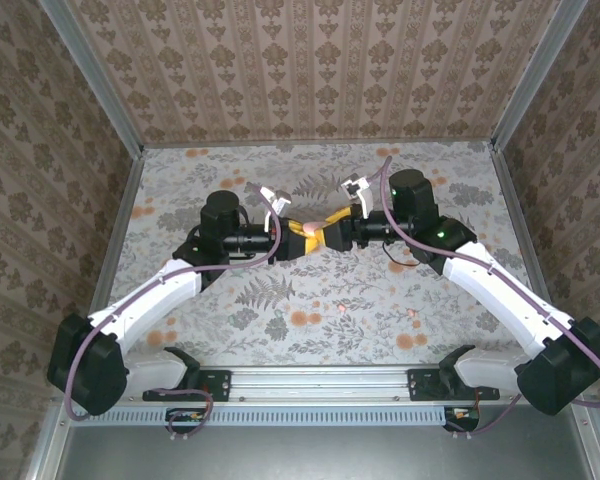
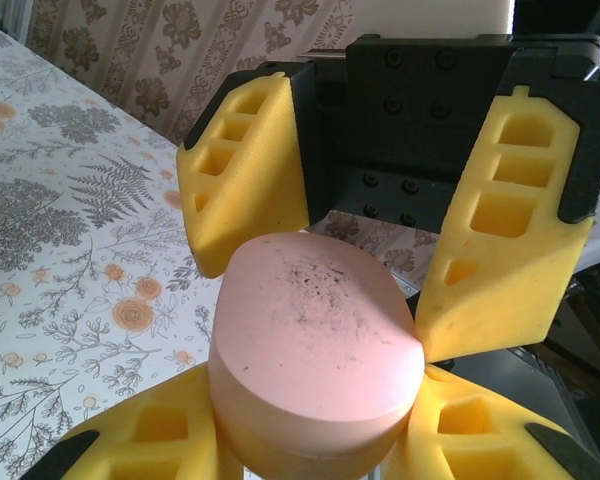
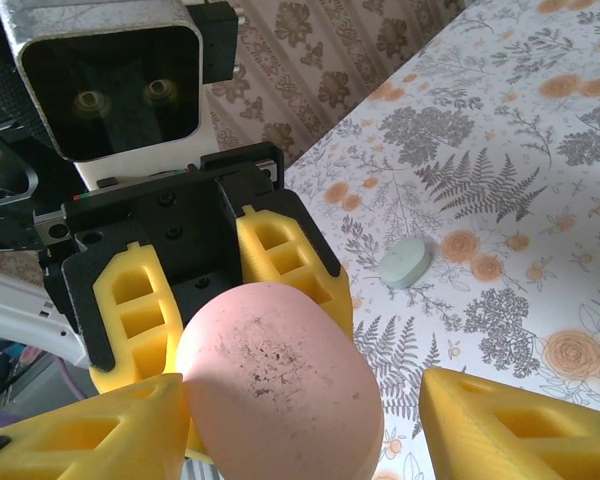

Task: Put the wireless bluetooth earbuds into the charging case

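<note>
The pink oval charging case (image 2: 315, 340) is held in the air over the middle of the table, its speckled face (image 3: 280, 380) toward both wrist cameras. My left gripper (image 2: 315, 425) is shut on it, yellow fingers pressed against both sides. My right gripper (image 3: 305, 400) faces it from the other side and is open: its left finger touches the case, while its right finger (image 3: 510, 420) stands off with a gap. In the top view the two grippers (image 1: 298, 231) (image 1: 327, 233) meet nose to nose. Two tiny pale pink earbuds (image 1: 342, 309) (image 1: 414, 313) lie on the table nearer the bases.
A mint-green oval case (image 3: 405, 263) lies flat on the flowered tablecloth (image 1: 280, 320) beyond the pink case. Patterned walls (image 1: 320, 70) close in the back and both sides. A metal rail (image 1: 320, 380) runs along the near edge between the arm bases.
</note>
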You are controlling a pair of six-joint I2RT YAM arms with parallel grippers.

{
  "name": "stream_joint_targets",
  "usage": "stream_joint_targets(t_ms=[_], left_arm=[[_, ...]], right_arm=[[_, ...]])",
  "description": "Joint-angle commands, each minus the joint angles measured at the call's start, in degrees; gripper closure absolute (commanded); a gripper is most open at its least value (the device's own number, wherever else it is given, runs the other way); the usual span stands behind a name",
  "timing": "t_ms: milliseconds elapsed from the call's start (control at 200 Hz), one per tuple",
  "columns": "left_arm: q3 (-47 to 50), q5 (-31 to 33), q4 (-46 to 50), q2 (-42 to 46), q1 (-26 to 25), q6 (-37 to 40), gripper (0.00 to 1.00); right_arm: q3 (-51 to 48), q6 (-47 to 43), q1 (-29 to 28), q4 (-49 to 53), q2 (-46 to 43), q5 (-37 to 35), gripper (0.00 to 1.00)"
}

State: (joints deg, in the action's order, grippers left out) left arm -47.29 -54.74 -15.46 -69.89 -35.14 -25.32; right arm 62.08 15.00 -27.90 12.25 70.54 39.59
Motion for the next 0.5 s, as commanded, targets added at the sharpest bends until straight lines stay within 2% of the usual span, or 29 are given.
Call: stream_joint_targets(t_ms=[0, 280, 495], left_arm=[[-0.80, -8.80, -2.47, 0.81, -1.34, 1.63, 1.00], [-0.34, -8.28, -1.46, 0.63, -1.34, 2.51, 1.00], [-0.70, -6.69, 0.67, 0.36, -0.86, 4.35, 1.00]], right_arm=[[1.81, 1.77, 2.64, -1.68, 2.44, -10.85, 0.38], [1.00, 5.02, 3.90, -3.75, 2.56, -11.76, 0.39], [0.06, 6.23, 4.25, -3.91, 0.78, -7.84, 0.36]])
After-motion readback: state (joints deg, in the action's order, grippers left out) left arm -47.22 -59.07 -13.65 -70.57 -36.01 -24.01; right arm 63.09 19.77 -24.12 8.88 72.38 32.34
